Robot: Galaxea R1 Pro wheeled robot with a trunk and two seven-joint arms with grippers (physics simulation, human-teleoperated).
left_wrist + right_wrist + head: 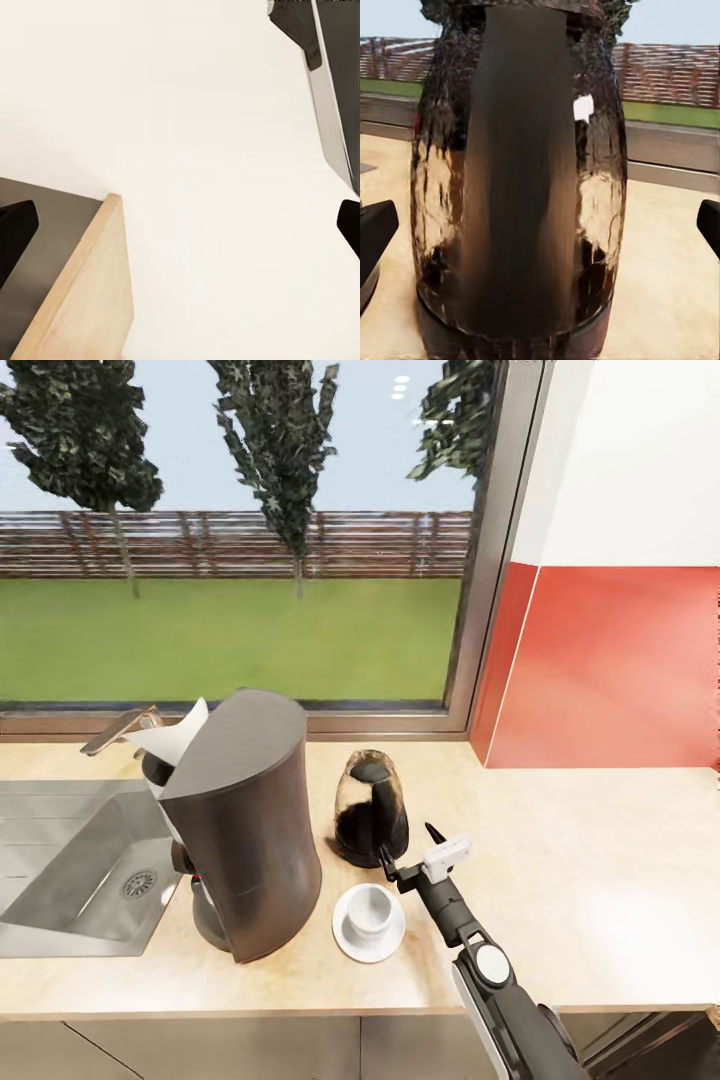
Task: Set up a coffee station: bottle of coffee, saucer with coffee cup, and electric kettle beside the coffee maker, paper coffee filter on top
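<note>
Countertop [600, 880]: right tool [408, 850] seemingly in front of kettle [368, 807]

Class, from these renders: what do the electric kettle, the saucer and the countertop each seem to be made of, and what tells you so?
Electric kettle: probably dark glass, glossy; it is see-through with bright glints, on a black base.
Saucer: looks like glazed white ceramic, smooth and plain, though plastic cannot be ruled out.
Countertop: light wood or wood-look laminate, matte, with faint grain.

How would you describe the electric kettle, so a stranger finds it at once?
On the wooden countertop under the window stands the tall grey coffee maker. Just right of it is the electric kettle: rounded dark see-through glass, unlike the white cup and saucer in front.
</note>
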